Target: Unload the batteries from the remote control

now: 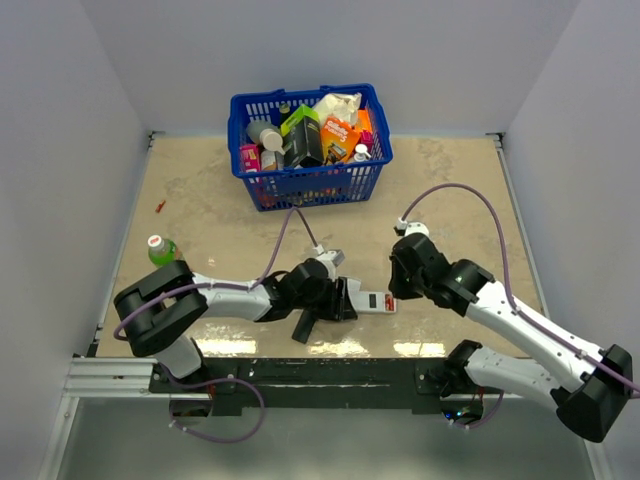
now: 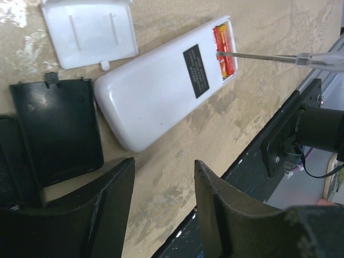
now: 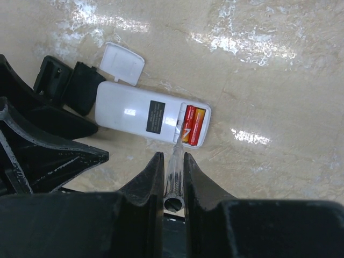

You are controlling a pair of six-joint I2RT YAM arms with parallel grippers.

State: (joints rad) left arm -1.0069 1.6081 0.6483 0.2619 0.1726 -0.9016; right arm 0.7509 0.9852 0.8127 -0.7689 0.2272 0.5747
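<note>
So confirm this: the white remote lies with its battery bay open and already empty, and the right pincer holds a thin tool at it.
Not empty: red batteries sit in the open bay of the white remote, as the right wrist view shows. The rest holds: the right pincer grips the thin tool, tip at the bay.

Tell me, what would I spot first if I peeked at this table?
A white remote lies face down near the front, its end open with red batteries showing inside. The right fingers pinch a thin clear tool whose tip pokes at those batteries. Farther back sits a blue basket stuffed with colourful packets.
</note>
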